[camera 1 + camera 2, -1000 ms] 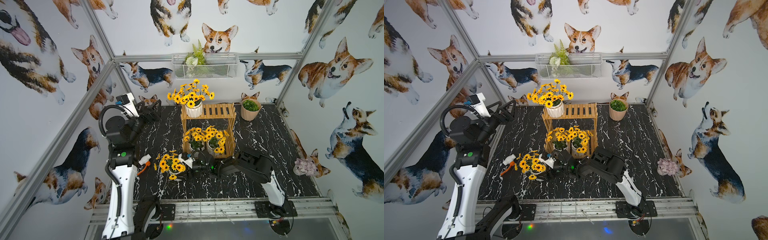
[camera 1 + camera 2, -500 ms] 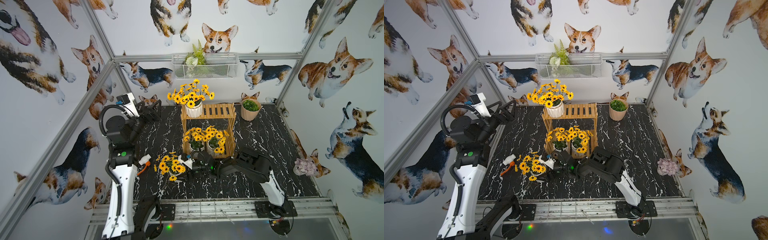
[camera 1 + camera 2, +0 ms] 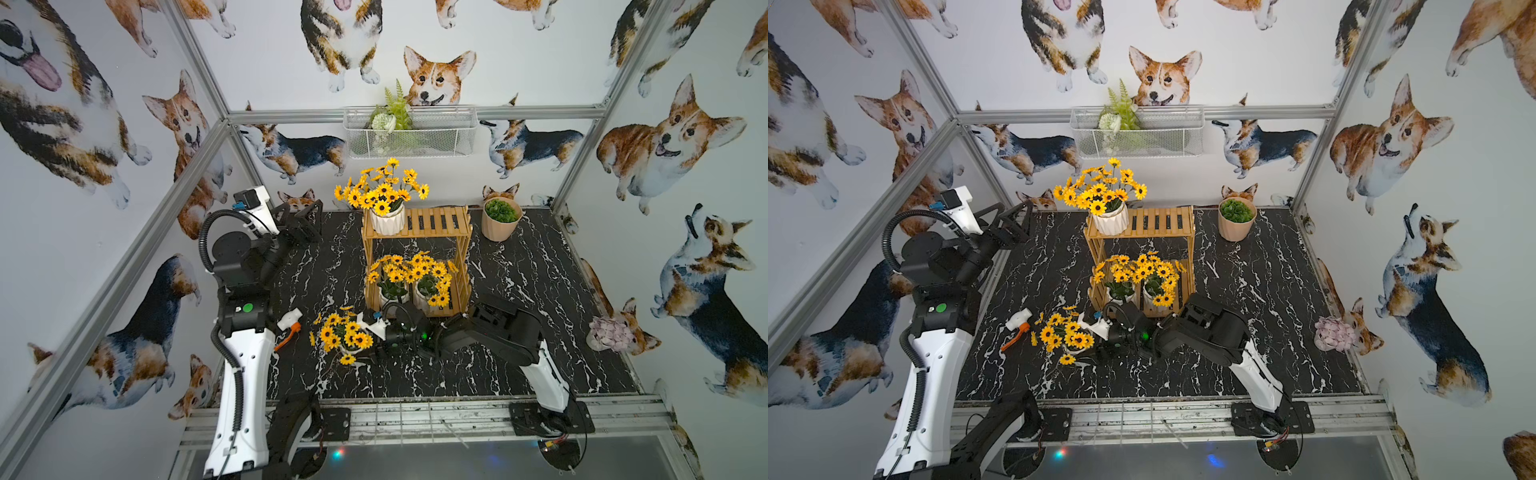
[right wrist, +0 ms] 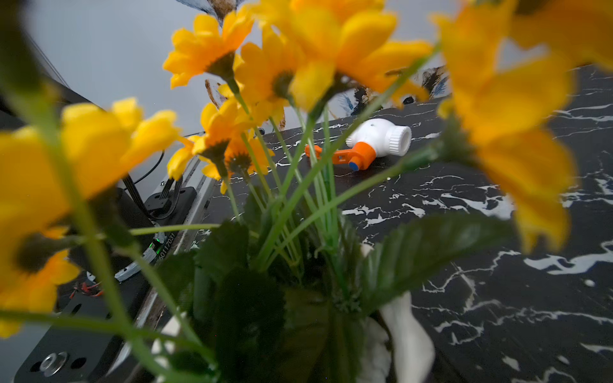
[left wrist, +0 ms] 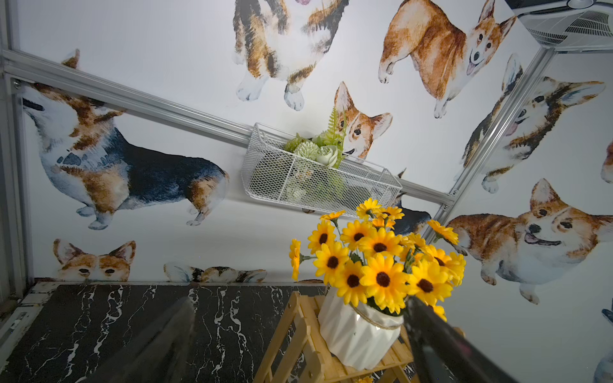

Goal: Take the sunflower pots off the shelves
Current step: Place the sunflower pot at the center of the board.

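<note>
Across black white-veined marble tabletop [image 3: 540, 270] between corgi-papered walls [image 3: 270, 62], left to right: well left of the shelves [image 3: 436, 222], left gripper [image 3: 307, 212] spread wide and empty; just in front of the shelves' left post, one sunflower pot [image 3: 347, 336] down on the marble, right gripper [image 3: 374, 351] close against it, jaws hidden by blooms, so clamped or let go impossible to tell; on the shelves, a second pot [image 3: 387, 219] at the top tier's left end, a third pot [image 3: 385, 300] and a fourth pot [image 3: 419, 300] side by side on the lower tier. Probably stiff, breakable ceramic, bottom-heavy under light floppy blooms; best taken around the ribbed white wall, never the stems. All seemingly upright, long axis from base up to blooms.
</note>
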